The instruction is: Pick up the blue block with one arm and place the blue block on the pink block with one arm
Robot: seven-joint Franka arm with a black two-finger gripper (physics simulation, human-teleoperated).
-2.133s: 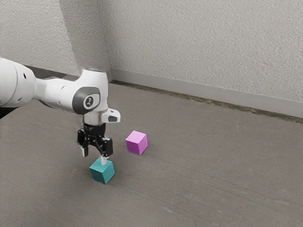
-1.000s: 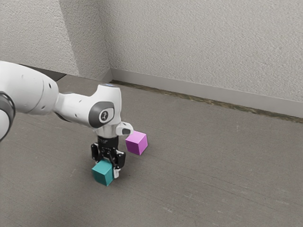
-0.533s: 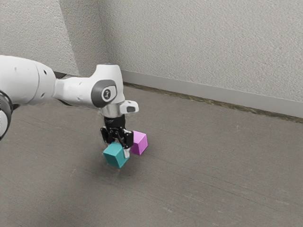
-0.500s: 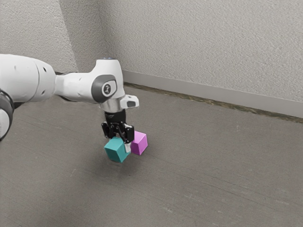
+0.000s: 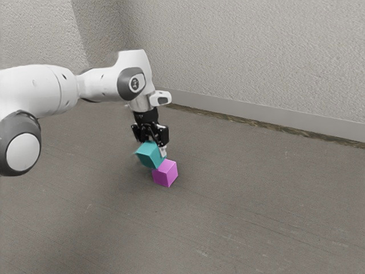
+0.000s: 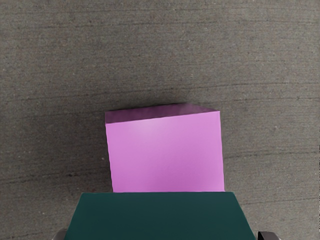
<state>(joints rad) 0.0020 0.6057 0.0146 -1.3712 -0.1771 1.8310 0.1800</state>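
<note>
Just short of the pink block (image 5: 165,173), your gripper (image 5: 155,146) grips the blue block (image 5: 148,154); centre it overhead before you lower.

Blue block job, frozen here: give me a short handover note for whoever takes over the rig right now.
Claw: shut on the blue block, which hangs tilted, off the table.
Pink block: on the table, just below the held block and offset toward the exterior view's right; by the wrist view it is not yet centred under the hand.
Done: the pick.
Left: centre over the pink block, lower, release.
</note>
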